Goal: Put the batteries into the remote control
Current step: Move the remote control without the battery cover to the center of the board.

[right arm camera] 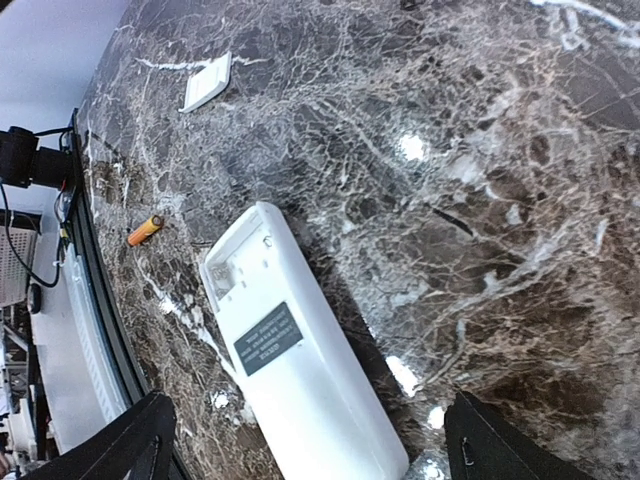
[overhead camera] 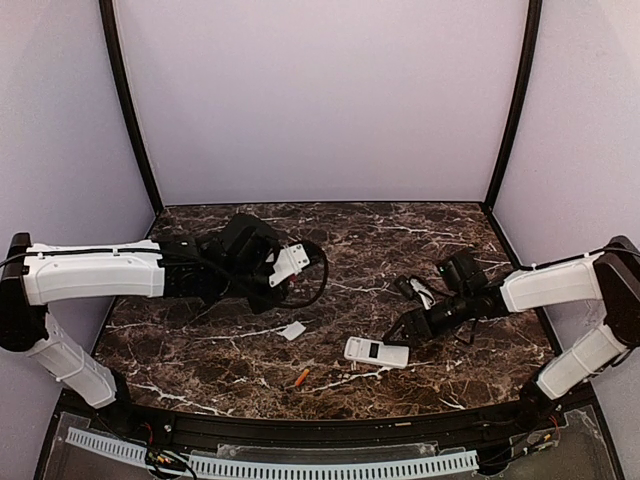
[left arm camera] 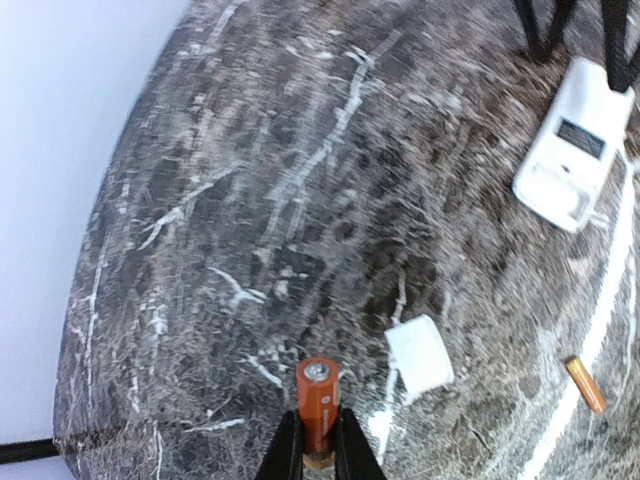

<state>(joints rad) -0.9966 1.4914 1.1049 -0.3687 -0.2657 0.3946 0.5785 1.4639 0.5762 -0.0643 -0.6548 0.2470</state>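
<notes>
Overhead cam is bright and even, just soft shadows on the desk (overhead camera: 380,240). Left wrist cam is smeary, marble blurring and bulging toward the edges; only the battery (left arm camera: 318,385) in my left claw (left arm camera: 318,432) looks crisp. Right wrist cam is sharper, white glare spots on the polish, dark shadow beside the remote (right arm camera: 330,410).

**Where Things Lie on the Counter**

The remote control (overhead camera: 376,351) lies flat on the counter (overhead camera: 400,240), just front of centre. The cover plate (overhead camera: 293,330) lies to its left and slightly behind. The loose battery (overhead camera: 300,377) lies before the plate, near the front edge. The left claw (left arm camera: 318,445) hangs behind and left of the plate, with the other battery (left arm camera: 318,392) pinched in it. The right claw (right arm camera: 320,440) straddles the remote's right end, its fingers wide apart and clear of it.
</notes>
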